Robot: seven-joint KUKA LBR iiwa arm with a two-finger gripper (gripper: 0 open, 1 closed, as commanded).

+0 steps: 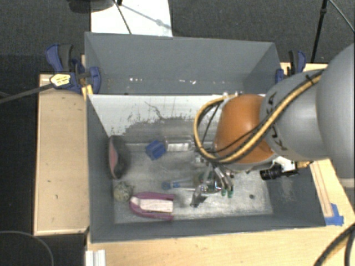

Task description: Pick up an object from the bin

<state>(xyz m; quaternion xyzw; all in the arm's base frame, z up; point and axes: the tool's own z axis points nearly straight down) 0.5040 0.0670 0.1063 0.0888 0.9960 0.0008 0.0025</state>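
The robot's thick grey arm link (327, 115) sits nearest the lens, with black and yellow cables (265, 127) looping off it. It ends in a rounded orange wrist cover (241, 129), which hangs over the right half of the grey metal bin (183, 65).

Directly below the orange cover the pincer (213, 190) is low over the bin floor. Whether it is released or clenched cannot be told from this angle, and nothing can be seen gripped in it.

Far to the lower left of the orange cover, near the bin's front wall, lies a flat purple-rimmed piece with a white middle (152, 205). Well to the left of the cover, a dark oval object with a pink face (116, 157) leans against the bin's left wall. Just left of the cover lies a short clear tube-like item (178, 146), and touching or nearly touching that tube's far end is a small blue block (156, 149). To the lower left of the cover, between the oval object and the purple piece, rests a small grey-green lumpy ball (122, 191).

The thing closest to the pincer is a slender blue stick-like item (177, 185). It lies on the floor below and left of the orange cover, one end pointing at the pincer and just beside it.
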